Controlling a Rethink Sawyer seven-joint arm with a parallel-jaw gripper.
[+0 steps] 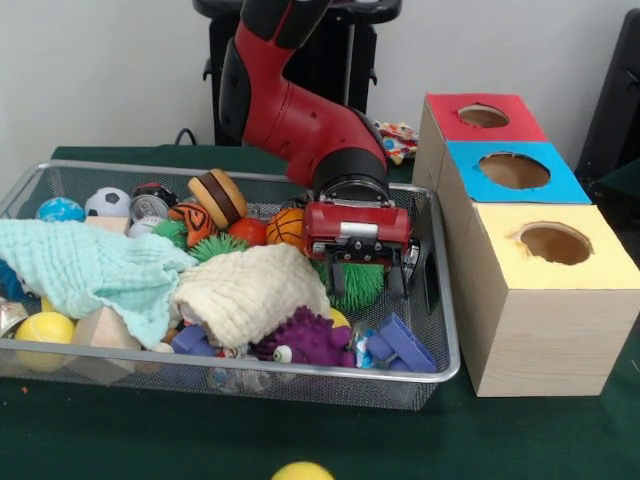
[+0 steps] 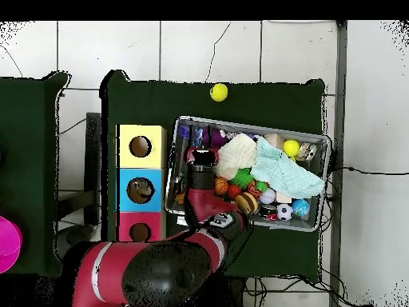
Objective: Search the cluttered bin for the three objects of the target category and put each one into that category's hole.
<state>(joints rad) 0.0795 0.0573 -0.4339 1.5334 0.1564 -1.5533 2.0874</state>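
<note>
My arm comes down into the wire bin (image 1: 440,372), whose long axis runs across the table, parallel to the near edge. My gripper (image 1: 365,268) hangs low over the bin's end nearest the boxes, right above a spiky green ball (image 1: 362,288). Its two dark fingers (image 1: 398,274) stand apart with the ball's top between them; whether they touch it I cannot tell.

Beside the bin stands a row of three wooden boxes, each with a round hole facing up: the yellow-topped box (image 1: 590,262) nearest the camera, the blue-topped box (image 1: 560,185) in the middle, the red-topped box (image 1: 520,120) farthest.

A mint green cloth (image 1: 90,268) and a cream cloth (image 1: 250,292) are draped over the middle of the heap, hiding whatever is beneath. Around them show a basketball (image 1: 287,226), a toy burger (image 1: 218,196) tilted on edge, a soccer ball (image 1: 107,202), a purple spiky toy (image 1: 305,338), a blue block (image 1: 405,343) and a yellow ball (image 1: 42,328). The bin's far rim is partly covered by my arm.

A loose yellow ball (image 2: 219,92) lies alone on the green table cover (image 2: 264,96), well apart from the bin.
</note>
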